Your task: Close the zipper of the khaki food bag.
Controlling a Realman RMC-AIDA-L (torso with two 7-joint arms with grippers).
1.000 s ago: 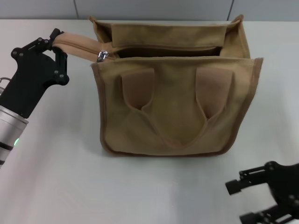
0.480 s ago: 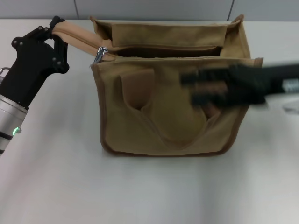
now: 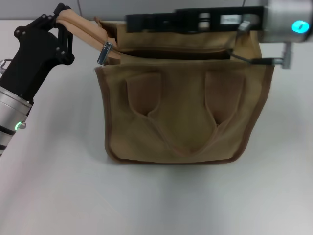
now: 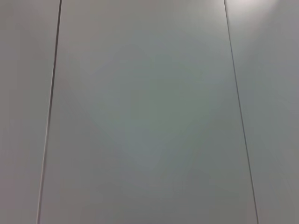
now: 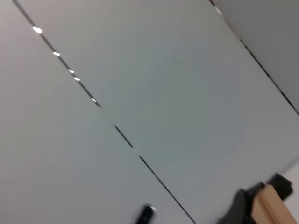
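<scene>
The khaki food bag [image 3: 181,117] stands upright mid-table, handles flopped on its front. Its zipper [image 3: 171,51] gapes open along the top, showing a dark slit. The silver pull tab [image 3: 104,53] hangs at the bag's left top corner. My left gripper [image 3: 62,19], left of the bag, is shut on the free end of the zipper tape [image 3: 85,30] and holds it raised and taut. My right gripper [image 3: 134,22] reaches in from the right over the bag's rear top edge, a little right of the pull tab. The right wrist view catches the tape end [image 5: 273,207].
The bag rests on a white table [image 3: 58,186]. A grey panelled wall [image 4: 149,112] stands behind it. My right arm [image 3: 274,19] spans the bag's back from the right edge.
My right arm swung up from the near right corner, across the bag's front, to its rear top edge. My left gripper lifted the tape end higher, and the pull tab rose with it.
</scene>
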